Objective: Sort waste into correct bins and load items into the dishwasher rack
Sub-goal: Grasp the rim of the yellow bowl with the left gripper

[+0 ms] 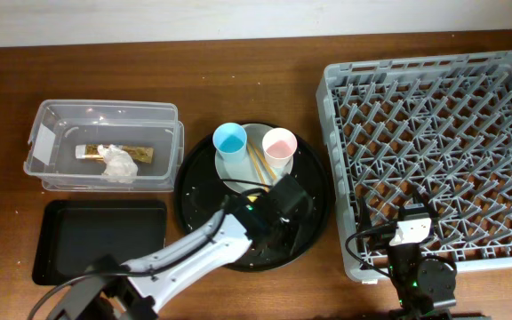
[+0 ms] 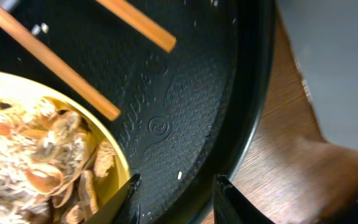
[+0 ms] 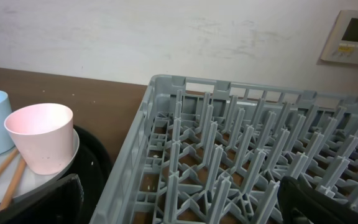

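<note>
In the left wrist view the yellow bowl (image 2: 114,155) holds brown food scraps (image 2: 30,162) on the round black tray (image 2: 185,106). My left gripper (image 2: 176,199) is open, with one finger against the bowl's outer wall and bare tray floor between the jaws. Two chopsticks (image 2: 48,59) lie beside the bowl. From overhead, the left gripper (image 1: 283,200) covers the bowl. The blue cup (image 1: 230,140), pink cup (image 1: 279,144) and chopsticks (image 1: 258,163) sit on the white plate (image 1: 225,169). My right gripper (image 3: 185,205) is open and empty over the near edge of the grey rack (image 3: 229,143).
The clear tub (image 1: 52,120) at the left holds the white napkin (image 1: 120,164) and the wrapper strip (image 1: 140,153). A shallow black tray (image 1: 100,236) lies in front of it. The rack (image 1: 434,133) fills the right side, close to the round tray's rim.
</note>
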You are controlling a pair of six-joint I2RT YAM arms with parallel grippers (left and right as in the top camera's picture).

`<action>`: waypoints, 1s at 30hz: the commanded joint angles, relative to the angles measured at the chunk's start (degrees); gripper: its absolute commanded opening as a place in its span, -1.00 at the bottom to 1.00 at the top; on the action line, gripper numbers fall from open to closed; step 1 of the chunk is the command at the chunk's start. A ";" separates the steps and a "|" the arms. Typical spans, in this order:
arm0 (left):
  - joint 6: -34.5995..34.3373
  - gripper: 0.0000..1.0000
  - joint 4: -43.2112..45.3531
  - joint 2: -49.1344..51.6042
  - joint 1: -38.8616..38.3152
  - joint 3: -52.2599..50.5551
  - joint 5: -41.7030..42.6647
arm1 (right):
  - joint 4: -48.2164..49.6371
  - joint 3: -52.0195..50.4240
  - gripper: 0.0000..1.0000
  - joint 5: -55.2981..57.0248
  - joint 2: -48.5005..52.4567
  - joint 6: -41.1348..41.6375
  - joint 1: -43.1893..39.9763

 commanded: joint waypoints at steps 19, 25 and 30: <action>0.07 -0.30 -6.82 -6.05 -1.66 3.50 -18.40 | -0.24 -0.37 0.96 0.72 -0.39 -0.17 -0.26; -1.22 -0.30 -6.64 2.91 -1.66 3.13 -21.79 | -0.24 -0.37 0.97 0.72 -0.37 -0.17 -0.26; -1.42 -0.30 -6.75 5.70 -1.66 3.13 -21.81 | -0.24 -0.37 0.97 0.72 -0.39 -0.17 -0.26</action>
